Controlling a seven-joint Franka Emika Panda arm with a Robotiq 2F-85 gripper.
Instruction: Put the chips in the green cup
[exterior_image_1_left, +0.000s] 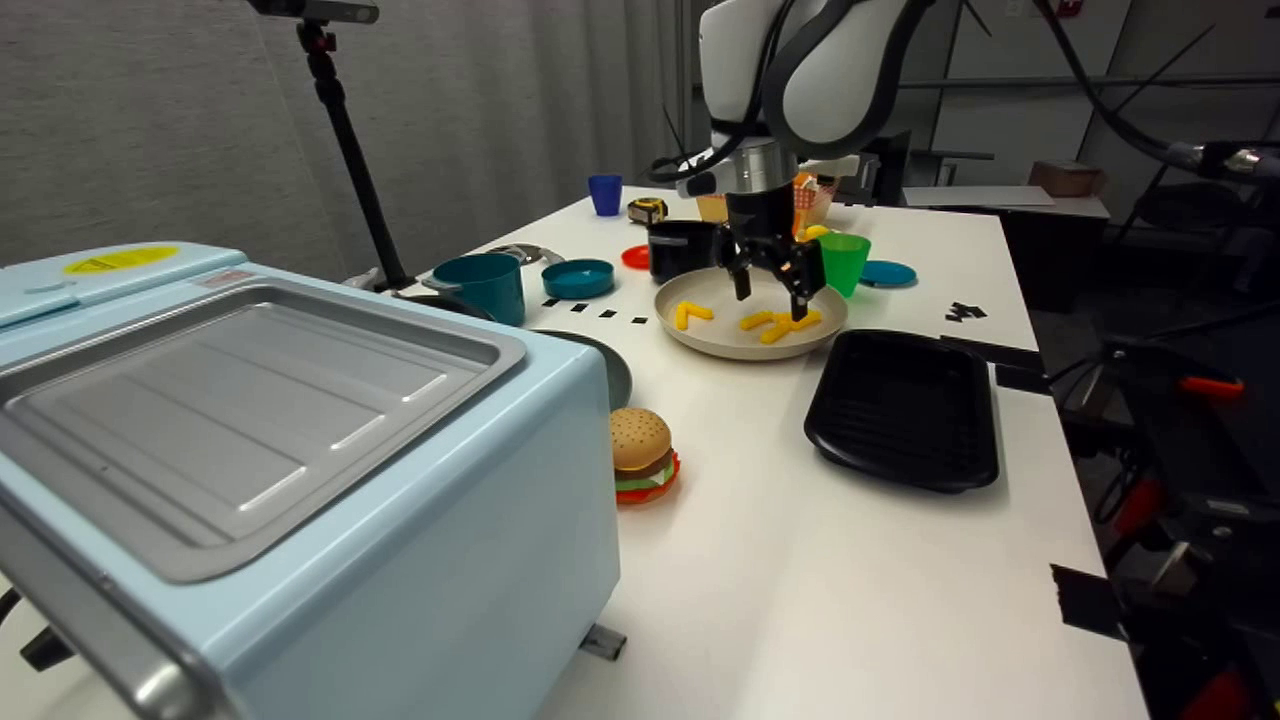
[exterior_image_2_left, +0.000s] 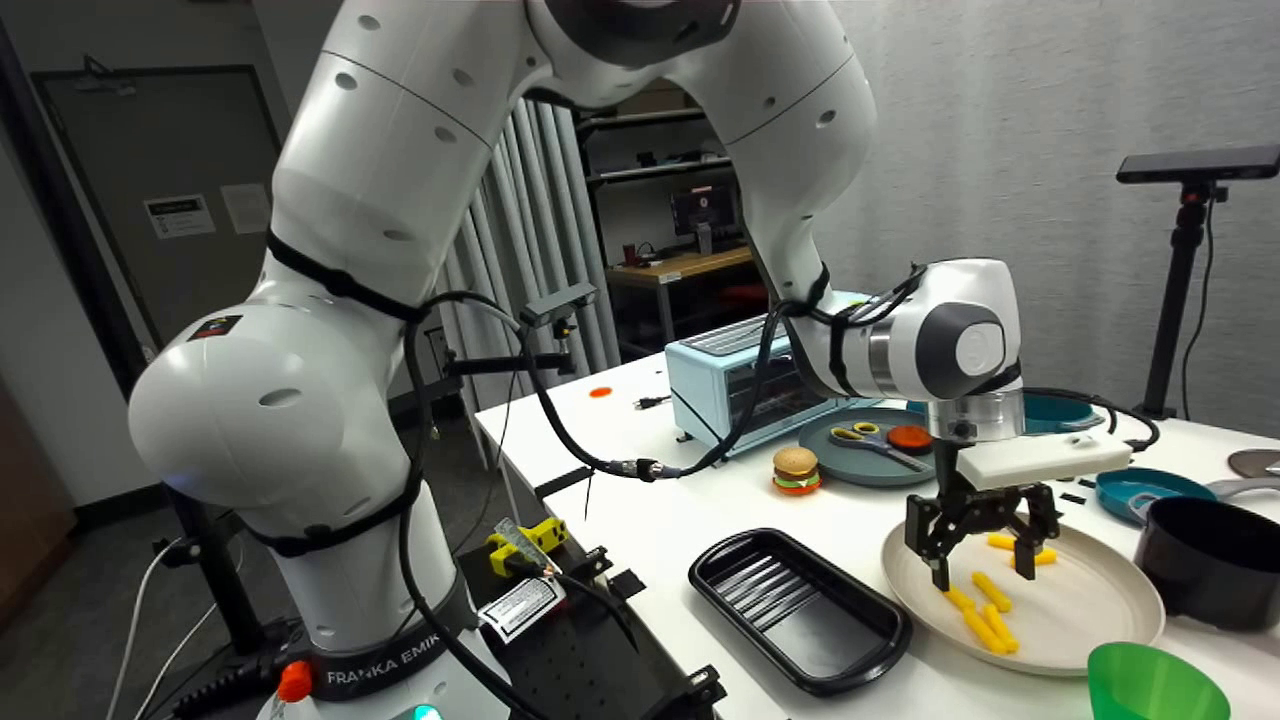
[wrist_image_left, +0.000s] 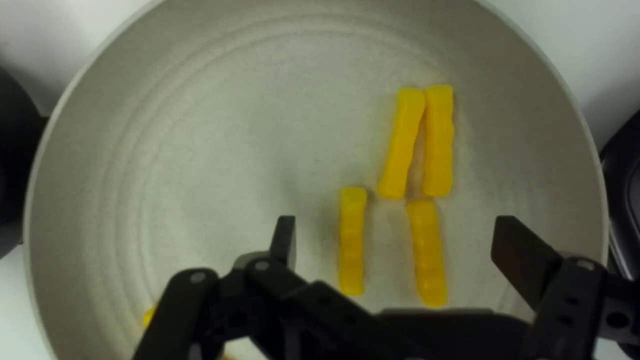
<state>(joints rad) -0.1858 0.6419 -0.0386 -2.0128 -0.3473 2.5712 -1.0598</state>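
Note:
The chips are several small yellow ridged sticks on the cream plate. A group of chips lies near the plate's edge by the black tray, and a pair lies on the opposite part of the plate. My gripper is open and empty, pointing down over the plate. In the wrist view two chips lie between the fingers, apart from both, and two more lie ahead. The farther pair is mostly hidden behind the gripper there. The green cup stands beside the plate; it is partly cut off in an exterior view.
A black tray and a black pot stand close to the plate on opposite sides. A toy burger, a grey plate with scissors, a teal pan and a light blue toaster oven are also on the table.

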